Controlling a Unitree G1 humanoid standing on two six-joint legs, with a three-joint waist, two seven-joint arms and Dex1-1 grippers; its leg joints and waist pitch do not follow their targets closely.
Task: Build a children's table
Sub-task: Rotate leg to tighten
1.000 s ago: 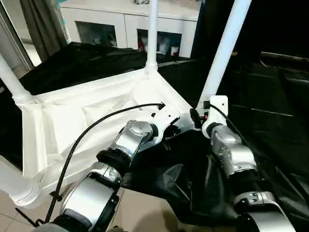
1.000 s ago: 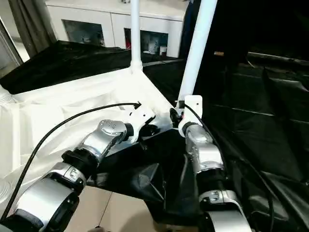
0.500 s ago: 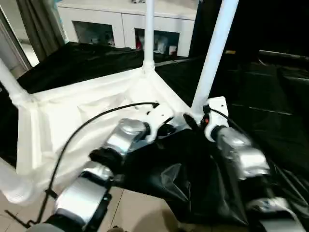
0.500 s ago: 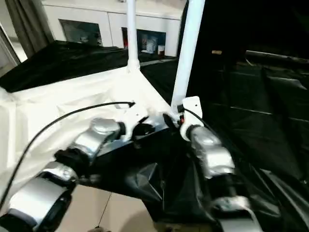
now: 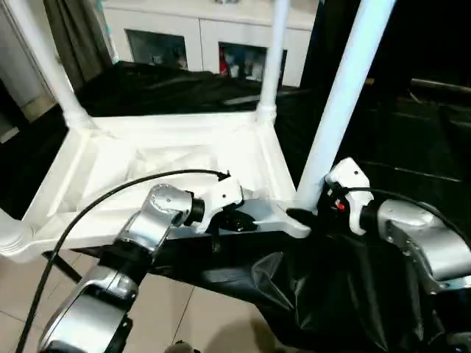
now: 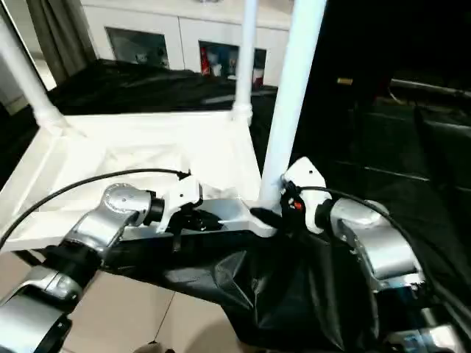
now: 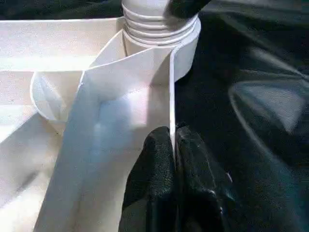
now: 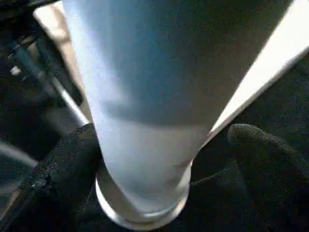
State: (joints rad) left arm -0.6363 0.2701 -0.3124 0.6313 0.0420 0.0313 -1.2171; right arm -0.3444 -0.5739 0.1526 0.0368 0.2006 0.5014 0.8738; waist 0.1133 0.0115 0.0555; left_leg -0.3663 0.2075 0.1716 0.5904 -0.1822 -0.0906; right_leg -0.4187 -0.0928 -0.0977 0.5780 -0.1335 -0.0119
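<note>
The children's table lies upside down: its white tabletop [image 5: 169, 165] shows its ribbed underside. Three legs stand up from corner sockets, at the far left [image 5: 44, 59], the far right [image 5: 274, 66] and the near right [image 5: 342, 103]. A further socket [image 5: 11, 239] is at the near left edge. My left gripper [image 7: 173, 140] is shut on the tabletop's thin near rim [image 7: 171, 87], a little left of the near right socket [image 7: 159, 24]. My right gripper [image 8: 161, 150] is open around the base of the near right leg [image 8: 145, 96], one finger [image 8: 63, 164] beside it and the other finger [image 8: 260, 150] apart.
Black cloth [image 5: 331, 294] covers the surface under and right of the tabletop and hangs in folds toward me. A white cabinet [image 5: 199, 37] stands behind, a curtain [image 5: 73, 37] at the back left. Tiled floor [image 5: 199, 323] lies below the near rim.
My right gripper has opened around the near right leg's base. The table has turned. My left gripper stays shut on the rim.
</note>
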